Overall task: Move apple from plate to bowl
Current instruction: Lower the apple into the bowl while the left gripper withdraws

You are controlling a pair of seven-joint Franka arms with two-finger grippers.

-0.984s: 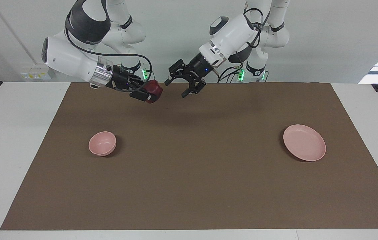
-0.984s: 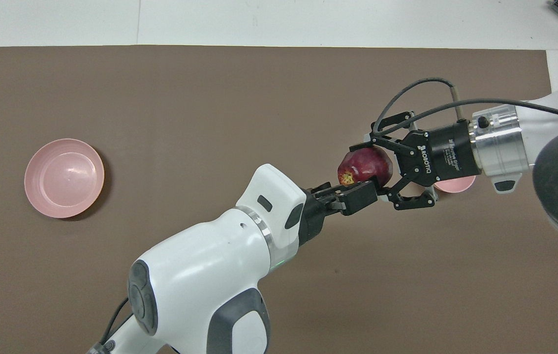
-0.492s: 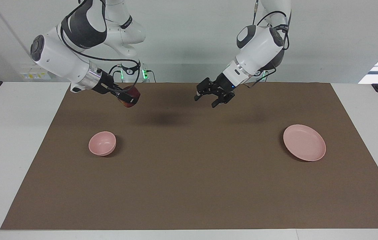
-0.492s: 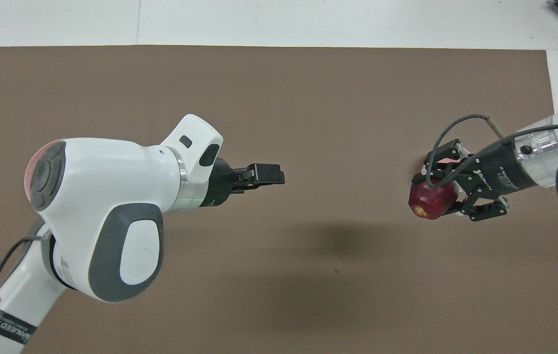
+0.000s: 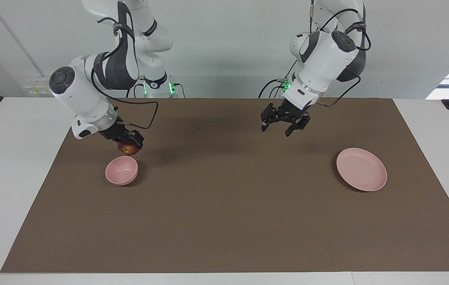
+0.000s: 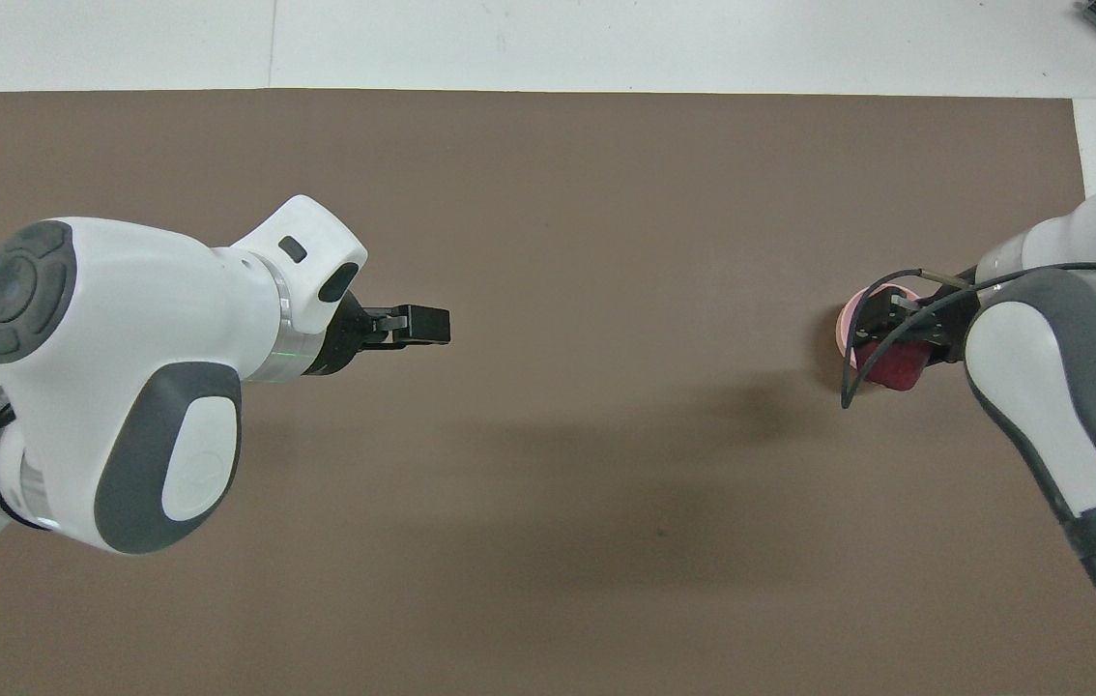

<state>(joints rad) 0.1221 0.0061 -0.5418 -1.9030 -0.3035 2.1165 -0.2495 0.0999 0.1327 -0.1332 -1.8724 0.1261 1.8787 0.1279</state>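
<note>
The right pincer (image 5: 130, 145), clamped on the apple (image 5: 128, 149), has swung away from mid-table and dropped to hang just over the bowl (image 5: 121, 170) near the right arm's end of the table — release looks imminent. The left pincer (image 5: 286, 126), fingers apart and empty, has drawn back toward the vacated plate (image 5: 361, 169).

The right gripper (image 5: 129, 145) is clamped on the apple (image 5: 128, 149) just above the bowl (image 5: 121, 170), at the bowl's twelve o'clock rim. The left gripper (image 5: 284, 128) hangs with fingers spread over bare brown mat (image 5: 224, 221), at ten o'clock from the empty plate (image 5: 361, 169), well apart from it.
</note>
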